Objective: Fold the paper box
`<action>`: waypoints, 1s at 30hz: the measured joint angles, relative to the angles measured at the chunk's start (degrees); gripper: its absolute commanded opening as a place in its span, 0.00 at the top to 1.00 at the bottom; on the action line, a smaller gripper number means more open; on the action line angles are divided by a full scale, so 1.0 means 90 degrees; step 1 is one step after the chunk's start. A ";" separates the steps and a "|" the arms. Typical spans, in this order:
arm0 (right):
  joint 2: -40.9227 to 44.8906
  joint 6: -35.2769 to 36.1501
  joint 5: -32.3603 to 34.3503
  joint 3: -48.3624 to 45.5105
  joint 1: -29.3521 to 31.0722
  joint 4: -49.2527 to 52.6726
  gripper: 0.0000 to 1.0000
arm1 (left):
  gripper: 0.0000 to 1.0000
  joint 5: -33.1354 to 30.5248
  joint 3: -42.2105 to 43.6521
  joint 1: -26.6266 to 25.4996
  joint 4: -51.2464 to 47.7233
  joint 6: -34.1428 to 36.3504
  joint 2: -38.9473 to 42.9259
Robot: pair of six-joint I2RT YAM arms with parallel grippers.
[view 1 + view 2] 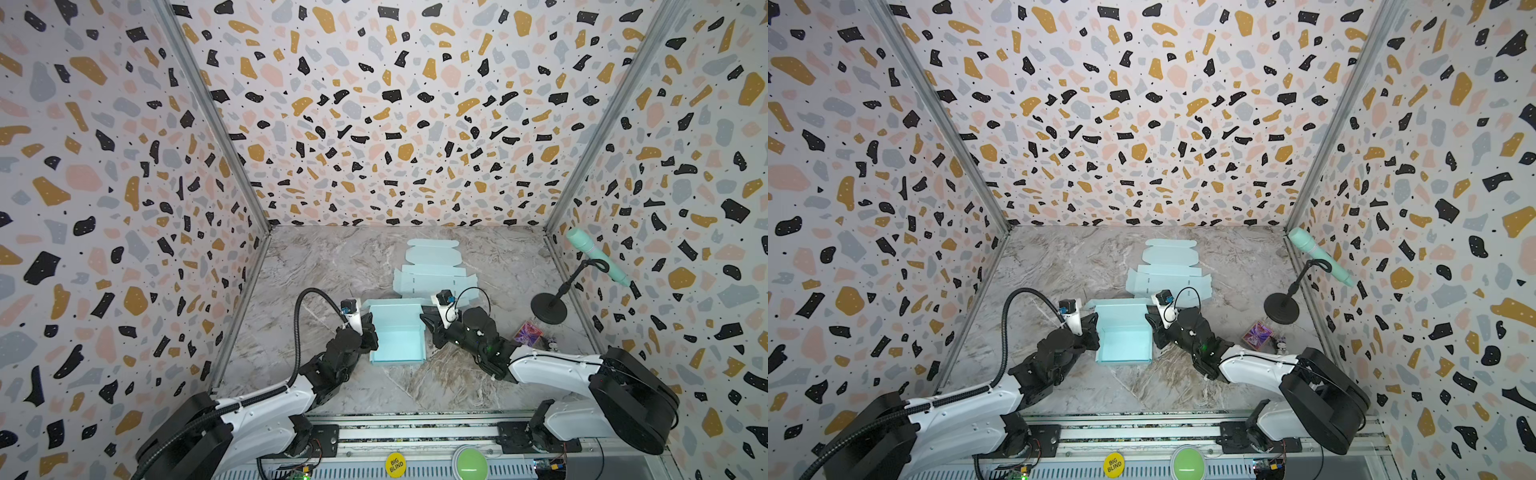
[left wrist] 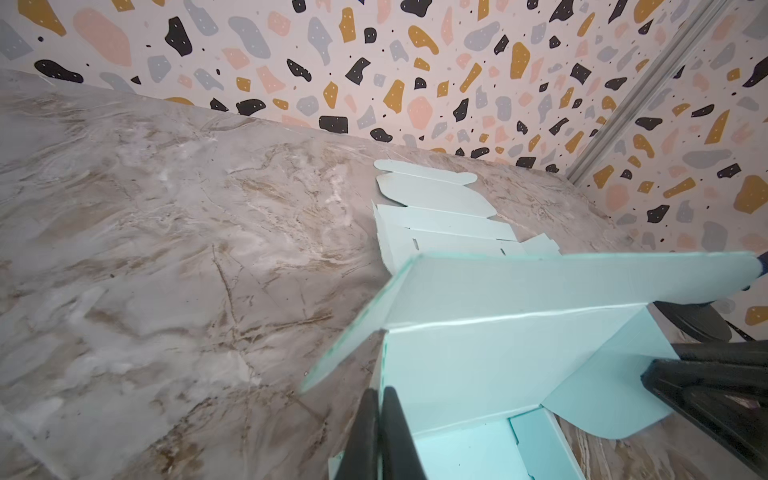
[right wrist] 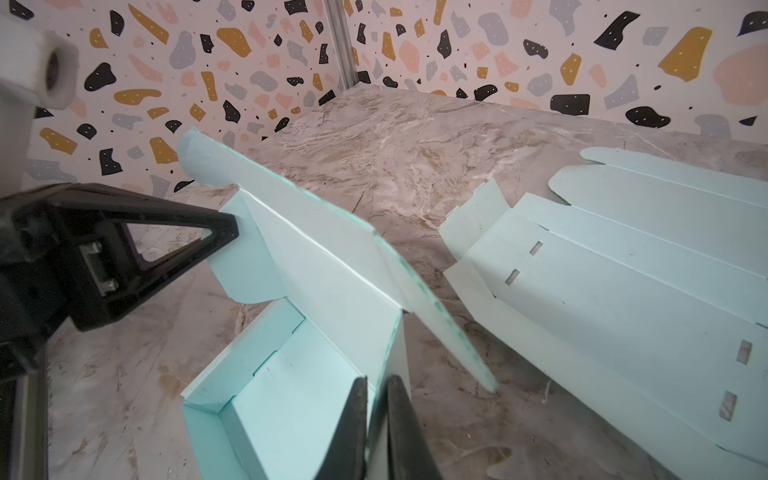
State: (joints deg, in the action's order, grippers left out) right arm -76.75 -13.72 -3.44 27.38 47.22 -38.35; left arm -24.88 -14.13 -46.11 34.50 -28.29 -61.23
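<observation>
left gripper [image 2: 379, 399] pinched narrow on the left edge of the paper box's lid; right gripper [image 3: 377, 384] likewise on its right edge. box sat mid table [image 1: 316, 266], lid [image 1: 392, 306] up at far side. risk i judged: uneven pull would buckle thin walls, popping tucked flaps.

A pale turquoise paper box [image 1: 397, 336] sits half-assembled and open-topped near the middle of the marble tabletop [image 1: 332, 266], its four low walls upright around a rectangular floor. The lid panel [image 2: 582, 278] rises from the far wall and tilts back, away from the opening, not folded down; a rounded side tab [image 2: 602, 395] stands loose at one rear corner. The left gripper [image 1: 370, 332] and right gripper [image 1: 426, 320] each pinch an opposite side edge of the lid.
</observation>
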 measured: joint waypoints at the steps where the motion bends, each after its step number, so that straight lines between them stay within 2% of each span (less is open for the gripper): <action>1: -0.0002 -0.0012 0.0046 0.0000 0.0010 -0.0007 0.87 | 0.92 -0.0126 0.0044 -0.0090 0.0134 0.0005 -0.0075; 12: -0.0155 -0.0010 0.0590 -0.0005 0.0413 -0.0083 0.87 | 0.90 -0.1392 0.0760 -0.0998 0.1537 0.0318 -0.0357; 22: -0.0085 -0.0027 0.0928 -0.0629 0.1171 -0.0568 0.87 | 0.85 -0.2518 0.1360 -0.1787 0.2072 0.0359 -0.0104; 30: -0.0109 -0.0095 0.1027 -0.0750 0.1224 -0.0753 0.87 | 0.86 -0.3138 0.1394 -0.2404 0.2227 0.0408 -0.0520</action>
State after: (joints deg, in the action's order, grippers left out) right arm -77.73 -14.57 5.80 20.62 58.24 -45.12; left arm -53.12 -1.58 -67.75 54.54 -24.62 -65.91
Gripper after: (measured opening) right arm 0.130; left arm 0.140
